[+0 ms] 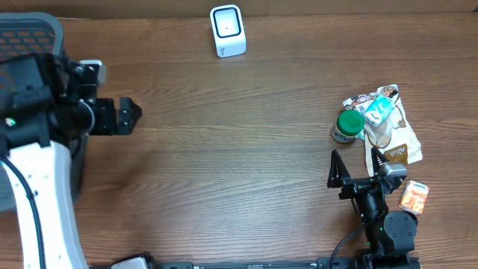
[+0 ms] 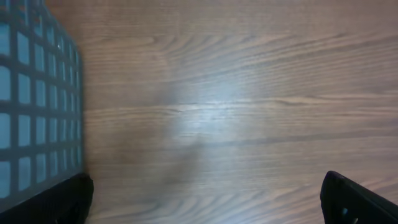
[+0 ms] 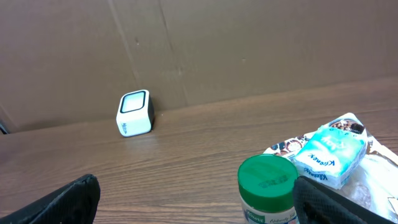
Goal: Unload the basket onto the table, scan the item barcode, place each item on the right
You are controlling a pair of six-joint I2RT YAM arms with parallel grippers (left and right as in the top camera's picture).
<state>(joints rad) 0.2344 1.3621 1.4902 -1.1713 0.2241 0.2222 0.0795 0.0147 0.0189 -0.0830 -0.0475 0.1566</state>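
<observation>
At the far left, the left pincer hangs over bare desk beside the mesh basket. Its jaws are spread wide and hold nothing; its wrist view shows only wood grain between the two fingertips.

The scanner stands upright at the back of the desk, left of centre and well apart from both arms. Nothing is in front of its window.

The candidate items lie in a cluster at the right:
- a green-lidded jar;
- a tissue pack resting on top of crumpled pouches;
- an orange box, nearer the front edge.

The right pincer sits just short of this cluster, jaws fully spread and empty. It points toward the jar, with the scanner visible beyond.

By my reading, the task is at its very start: no item has been picked up, shown to the scanner or set aside. What is left is to:
- choose an item;
- grasp it;
- find its barcode, which no view shows;
- carry it across to the scanner window.
</observation>
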